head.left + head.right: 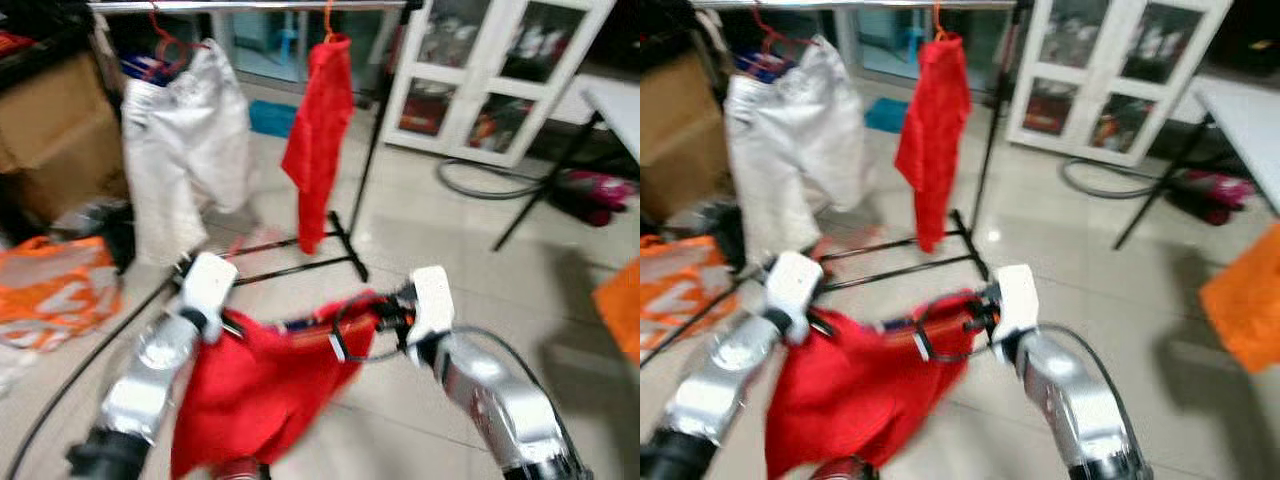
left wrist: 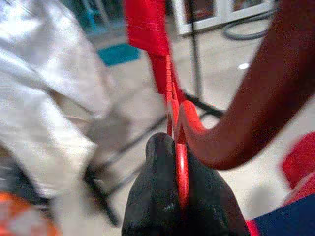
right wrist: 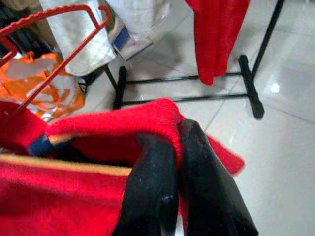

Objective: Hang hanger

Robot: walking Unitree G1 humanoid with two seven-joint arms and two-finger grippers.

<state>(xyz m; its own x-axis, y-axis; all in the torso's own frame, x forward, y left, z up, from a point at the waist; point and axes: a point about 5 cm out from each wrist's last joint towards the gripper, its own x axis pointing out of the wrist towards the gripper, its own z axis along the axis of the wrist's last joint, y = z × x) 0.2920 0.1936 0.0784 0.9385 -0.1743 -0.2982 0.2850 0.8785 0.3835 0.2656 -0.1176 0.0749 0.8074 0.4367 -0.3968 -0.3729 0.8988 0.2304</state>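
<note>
Red plastic hanger (image 3: 54, 37) pinched at its thin rim between the closed fingers of the left gripper (image 2: 179, 191), low and well short of the clothes rail (image 1: 250, 6). Right gripper (image 3: 179, 162) clamped on the edge of the red garment (image 1: 255, 385) draped over it. Probably light and stiff in the frame, soft and slide-prone in the cloth; best gripped near the hook.

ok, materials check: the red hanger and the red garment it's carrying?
Red hanger: looks like moulded plastic, smooth and slightly glossy, with a ridged edge; left gripper is shut on it. Red garment: soft knit-like cloth, matte, draping in folds, with a yellow-and-blue trim band; right gripper pinches its edge.
</note>
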